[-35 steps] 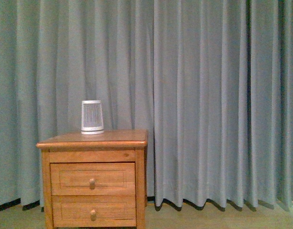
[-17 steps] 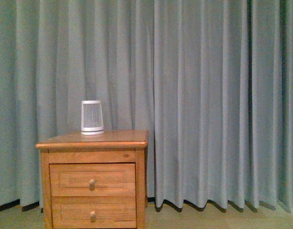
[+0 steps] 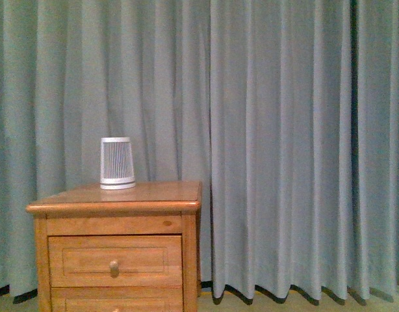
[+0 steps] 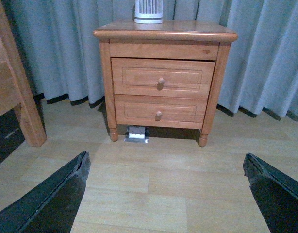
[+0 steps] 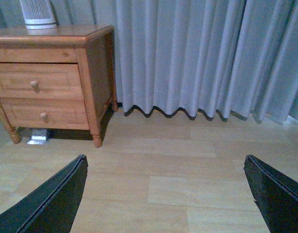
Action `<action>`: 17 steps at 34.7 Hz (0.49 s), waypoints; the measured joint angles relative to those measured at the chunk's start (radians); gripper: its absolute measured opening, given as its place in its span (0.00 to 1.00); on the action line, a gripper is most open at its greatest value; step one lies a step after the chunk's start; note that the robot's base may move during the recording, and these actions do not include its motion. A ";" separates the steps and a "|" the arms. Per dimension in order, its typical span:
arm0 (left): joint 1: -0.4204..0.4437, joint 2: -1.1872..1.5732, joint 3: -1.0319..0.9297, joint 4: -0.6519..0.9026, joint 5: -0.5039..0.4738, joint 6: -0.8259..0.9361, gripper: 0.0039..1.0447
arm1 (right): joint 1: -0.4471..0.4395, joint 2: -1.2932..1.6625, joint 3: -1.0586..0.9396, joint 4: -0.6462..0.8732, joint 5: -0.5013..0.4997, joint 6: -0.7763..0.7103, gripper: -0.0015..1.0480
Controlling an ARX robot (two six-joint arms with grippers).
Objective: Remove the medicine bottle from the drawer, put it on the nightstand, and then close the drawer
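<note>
Left gripper (image 4: 166,162) and right gripper (image 5: 166,162) gape wide. The drawer (image 4: 134,77) is shut; grip its small, hard, likely slippery knob (image 4: 160,83) squarely.

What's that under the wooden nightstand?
A small whitish object lies on the floor beneath the nightstand, near one front leg. What it is I cannot tell; farther back is shadow.

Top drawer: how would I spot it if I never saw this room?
Find the big grey-blue curtain; in front of it stands an orange wooden nightstand. Its front has two knobbed drawers. Yours is the top drawer, under the plain panel below the tabletop, above the matching lower drawer.
</note>
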 joint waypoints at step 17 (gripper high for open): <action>0.000 0.000 0.000 0.000 0.000 0.000 0.94 | 0.000 0.000 0.000 0.000 0.000 0.000 0.93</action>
